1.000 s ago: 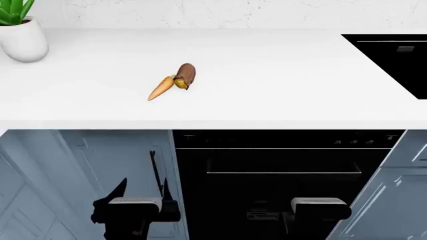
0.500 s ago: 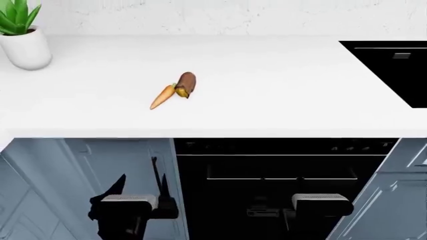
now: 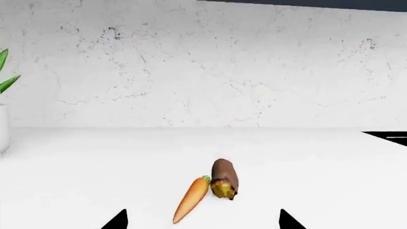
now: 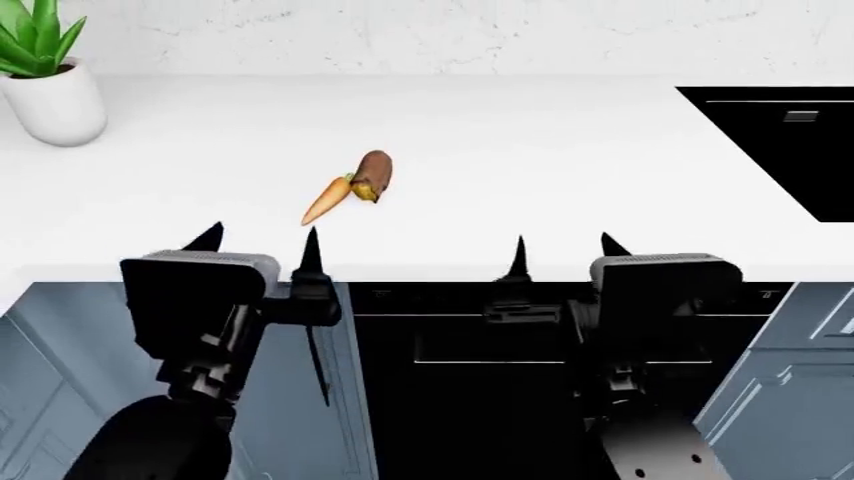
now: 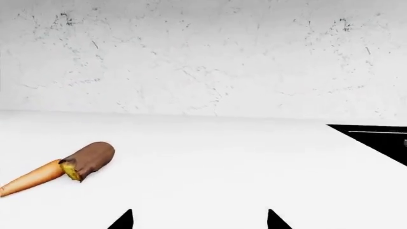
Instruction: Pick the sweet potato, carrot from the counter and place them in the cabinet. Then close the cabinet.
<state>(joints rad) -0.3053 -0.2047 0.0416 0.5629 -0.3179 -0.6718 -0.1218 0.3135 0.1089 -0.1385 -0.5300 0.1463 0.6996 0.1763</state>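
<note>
Right now your left gripper (image 4: pixel 258 238) and right gripper (image 4: pixel 562 245) both hang spread and empty at the counter (image 4: pixel 561 170) edge; carrot (image 4: pixel 326 201) apparently touches sweet potato (image 4: pixel 372 173).

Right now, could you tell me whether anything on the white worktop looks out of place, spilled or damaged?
Nothing stands out. The reddish-brown sweet potato and the tapered orange carrot lie end to end on the plain white counter, apparently touching, both whole. The white potted plant stands upright at the far left. No spills show.
</note>
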